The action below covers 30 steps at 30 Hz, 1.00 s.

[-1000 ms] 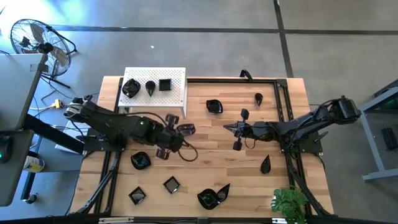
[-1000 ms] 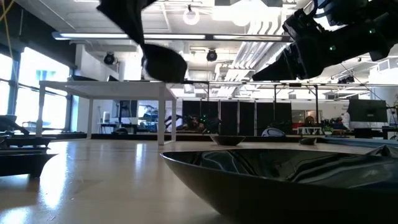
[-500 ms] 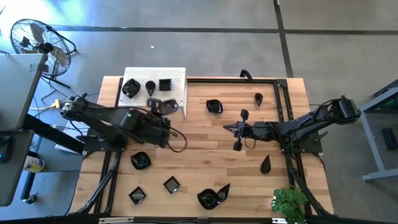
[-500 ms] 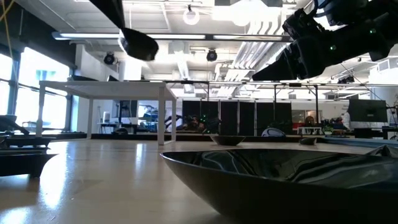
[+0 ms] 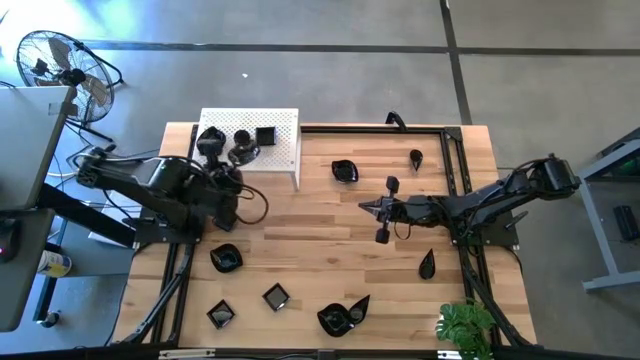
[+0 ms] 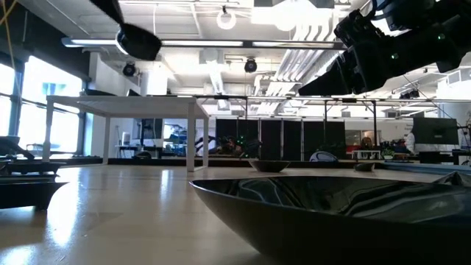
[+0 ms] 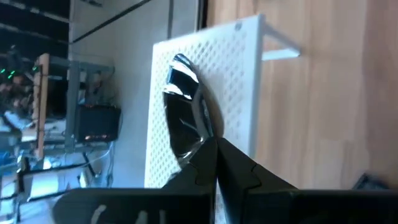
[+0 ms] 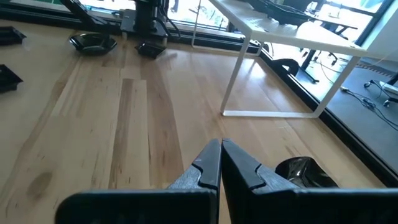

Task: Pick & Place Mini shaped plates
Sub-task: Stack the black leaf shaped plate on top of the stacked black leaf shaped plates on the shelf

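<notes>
Wooden table (image 5: 330, 215): left pincer (image 7: 208, 146) clamps a glossy black dish (image 7: 186, 112) above the white perforated stand (image 5: 285, 150); right pincer (image 8: 221, 152) hovers closed mid-table

Open-plan lab: desks (image 6: 125, 103), ceiling ducts (image 6: 287, 70).

Big dish (image 6: 331, 213) cut off by low view's edge.

Left gripper (image 7: 214, 163) clamped on glossy black plate (image 7: 185, 112); white perforated stand (image 7: 239, 81) behind; wooden table (image 7: 336, 106) beyond
</notes>
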Available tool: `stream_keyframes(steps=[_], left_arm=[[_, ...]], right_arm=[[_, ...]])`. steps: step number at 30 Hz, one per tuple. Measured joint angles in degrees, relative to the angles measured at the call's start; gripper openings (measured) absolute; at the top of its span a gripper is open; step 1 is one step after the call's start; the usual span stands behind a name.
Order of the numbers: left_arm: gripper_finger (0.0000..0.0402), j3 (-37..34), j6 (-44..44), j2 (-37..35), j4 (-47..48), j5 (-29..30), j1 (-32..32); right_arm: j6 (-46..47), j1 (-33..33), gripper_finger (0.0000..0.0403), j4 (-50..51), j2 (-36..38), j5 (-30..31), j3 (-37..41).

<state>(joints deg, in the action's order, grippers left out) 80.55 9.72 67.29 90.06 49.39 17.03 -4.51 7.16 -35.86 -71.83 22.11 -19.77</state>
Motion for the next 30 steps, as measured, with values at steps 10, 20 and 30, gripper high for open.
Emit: stream_keyframes(steps=[10, 20, 30], left_arm=[[0.0000, -13.0, -0.1, -9.5, -0.1, 0.7, -6.2], [0.0000, -16.8, -5.9, -13.5, 0.0, 2.4, -12.6], [0.0000, -22.0, -6.9, -16.0, 0.0, 4.2, -17.3]], right_arm=[[0.0, 0.0, 0.0001, -0.3, 0.0, 0.0, 0.0], [0.0, 0.0, 0.0002, -0.4, 0.0, 0.0, 0.0], [0.0, 0.0, 0.0002, -0.5, 0.0, 0.0, 0.0]])
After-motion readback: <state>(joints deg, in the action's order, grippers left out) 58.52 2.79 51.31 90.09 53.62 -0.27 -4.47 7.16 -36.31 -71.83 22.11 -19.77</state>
